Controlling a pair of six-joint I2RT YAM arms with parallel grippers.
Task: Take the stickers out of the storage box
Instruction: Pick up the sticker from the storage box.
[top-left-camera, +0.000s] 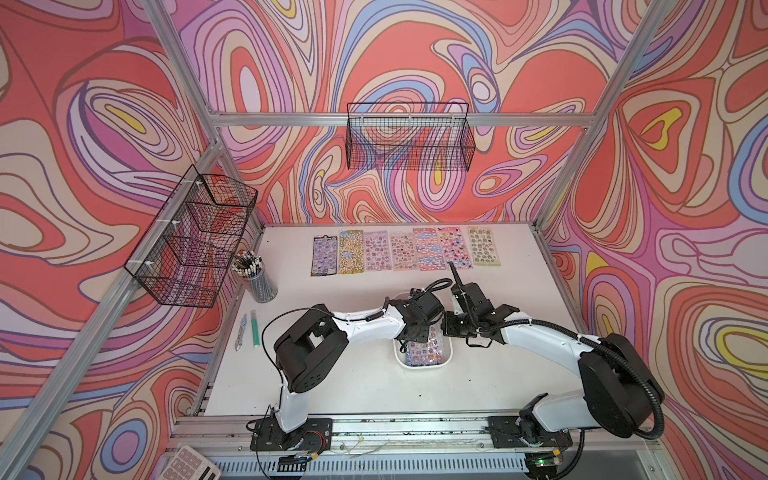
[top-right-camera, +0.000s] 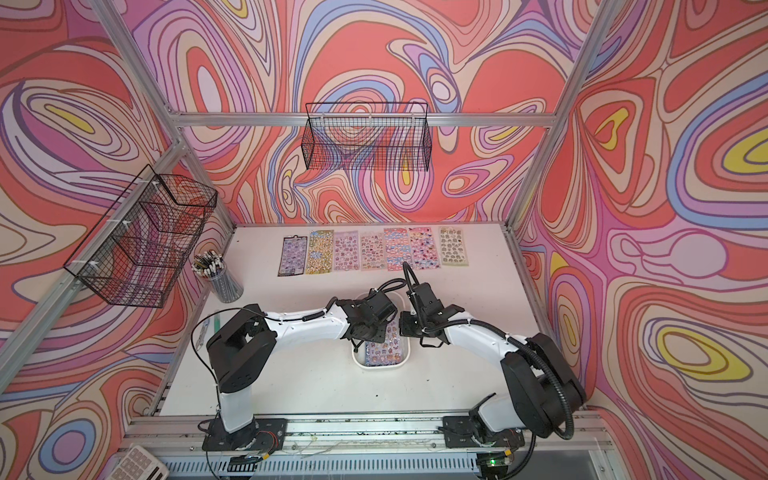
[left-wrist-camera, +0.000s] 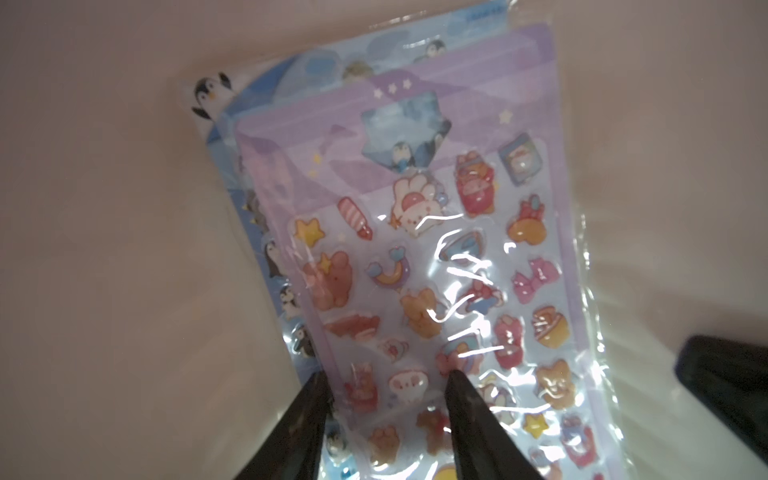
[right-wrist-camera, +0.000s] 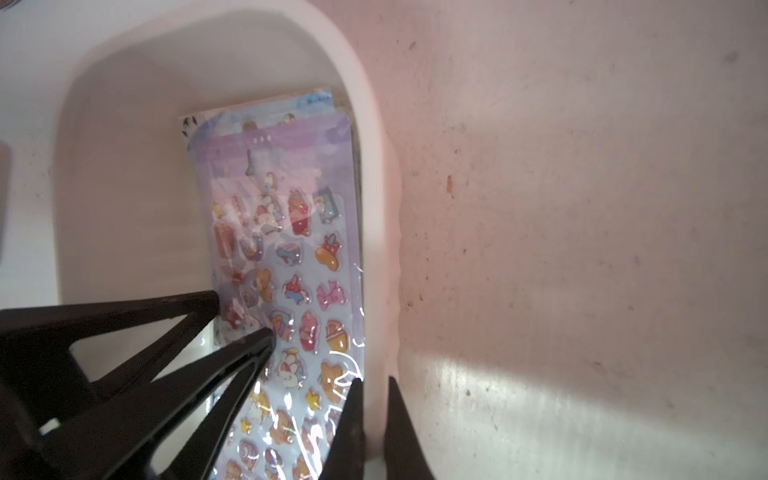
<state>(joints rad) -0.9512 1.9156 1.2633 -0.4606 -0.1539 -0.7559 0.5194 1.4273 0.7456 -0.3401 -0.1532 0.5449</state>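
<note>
Looking down on a flat white tabletop (top-left-camera: 332, 382), with seven printed sticker sheets (top-left-camera: 405, 251) already lined up along its 12 o'clock edge, so guessing past the halfway mark. Got the shallow white plastic storage box with rounded corners (top-left-camera: 399, 353) dead centre, and the rest of the stickers (top-left-camera: 428, 353) lying in it, tucked against its 3 o'clock wall: a glossy lilac sheet of puffy cartoon animals (left-wrist-camera: 436, 270) on top, a blue penguin sheet (left-wrist-camera: 232, 137) poking out underneath, can't tell how many below. Calling this the grab-the-next-sheet step. Got the right gripper (right-wrist-camera: 374, 380) pinched tight across the box's 3 o'clock wall, one finger inside, one outside, likely pinning it down. Got the left gripper (left-wrist-camera: 386, 374) down inside the box, fingers roughly half apart, one tip at the lilac sheet's 9 o'clock edge, the other over its face, nothing gripped yet. Next up, probably: sneak that edge tip under the lilac sheet only, close, lift without dragging the penguin sheet along.
</note>
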